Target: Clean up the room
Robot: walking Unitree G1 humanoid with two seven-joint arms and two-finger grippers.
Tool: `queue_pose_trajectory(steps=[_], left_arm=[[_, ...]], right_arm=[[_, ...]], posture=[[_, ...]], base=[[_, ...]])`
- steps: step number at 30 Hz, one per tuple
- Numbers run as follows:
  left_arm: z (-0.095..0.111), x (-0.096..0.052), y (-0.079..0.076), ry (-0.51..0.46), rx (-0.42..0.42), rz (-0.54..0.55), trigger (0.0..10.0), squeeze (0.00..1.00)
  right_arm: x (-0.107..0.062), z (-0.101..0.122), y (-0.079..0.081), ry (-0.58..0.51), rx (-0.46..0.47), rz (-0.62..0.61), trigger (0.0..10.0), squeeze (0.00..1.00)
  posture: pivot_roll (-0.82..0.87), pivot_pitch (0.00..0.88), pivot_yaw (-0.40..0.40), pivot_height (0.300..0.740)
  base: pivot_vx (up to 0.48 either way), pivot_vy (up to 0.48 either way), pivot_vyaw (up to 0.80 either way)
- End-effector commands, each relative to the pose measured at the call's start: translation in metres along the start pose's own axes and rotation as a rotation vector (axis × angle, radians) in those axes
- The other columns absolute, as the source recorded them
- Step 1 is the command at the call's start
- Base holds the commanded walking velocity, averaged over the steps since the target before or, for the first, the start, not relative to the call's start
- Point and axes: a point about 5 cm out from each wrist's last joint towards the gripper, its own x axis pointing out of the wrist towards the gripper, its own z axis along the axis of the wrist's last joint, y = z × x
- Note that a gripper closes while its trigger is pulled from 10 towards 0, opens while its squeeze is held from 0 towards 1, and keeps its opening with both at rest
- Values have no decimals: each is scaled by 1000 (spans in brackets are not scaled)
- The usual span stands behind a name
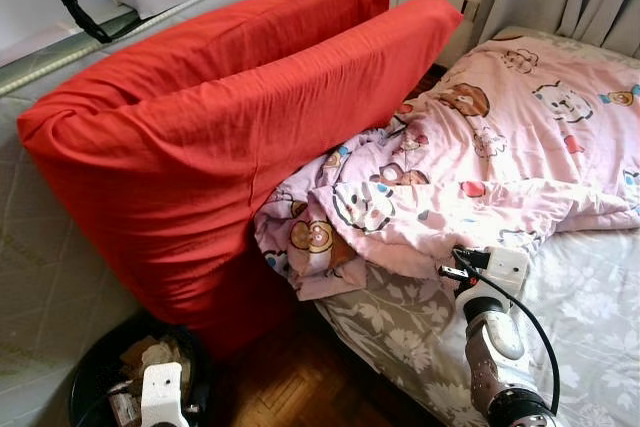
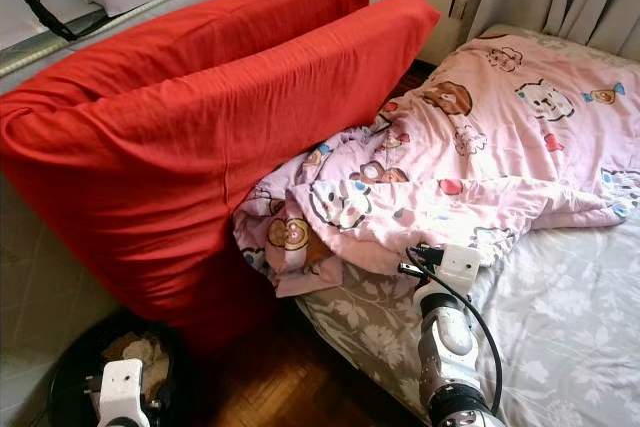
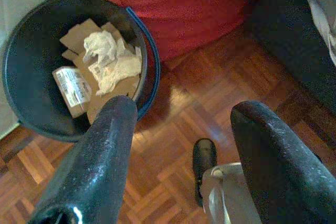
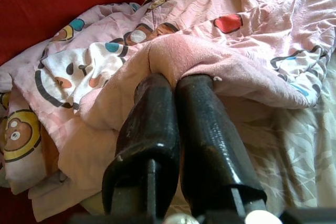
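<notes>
The right gripper (image 4: 176, 85) is closed on a fold of the pink blanket (image 1: 520, 137) at the near edge of the bed (image 1: 590, 297) — its two fingers are pressed together with the cloth pinched at their tips. The blanket is bunched toward the red pillows (image 1: 220, 127), and one corner is hung over the bed side. The left gripper (image 3: 184, 145) is held wide open and empty above the bin (image 3: 21, 93) on the wooden floor (image 3: 210, 103). Only a thin fold is held, so the cloth could be lost if it is pulled fast — or the pillows could be dragged over.
</notes>
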Motion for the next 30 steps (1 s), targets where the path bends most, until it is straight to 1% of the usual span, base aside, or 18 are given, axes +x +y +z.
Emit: queue_pose_trajectory(steps=[1,10,17,22,30], left_arm=[[-10,-4,3,39,8,8,10000,0],[-18,-7,4,69,13,9,10000,0],[-21,-8,4,82,15,6,10000,0],[-21,-8,4,83,19,1,10000,0],[-20,-7,2,74,26,-4,10000,0]], right_arm=[[-1,0,0,-8,-12,2,10000,0],[-1,0,-1,-10,-9,-8,10000,0],[-1,1,-1,-18,-13,-9,10000,0],[0,5,-4,-38,-16,-32,10000,0],[1,7,-3,-53,-19,-36,10000,0]], posture=[[18,157,23,740],[17,159,24,740],[16,160,24,740],[14,159,26,740],[13,147,28,740]], base=[[0,0,0],[0,0,0],[0,0,0],[0,0,0],[-249,0,0]])
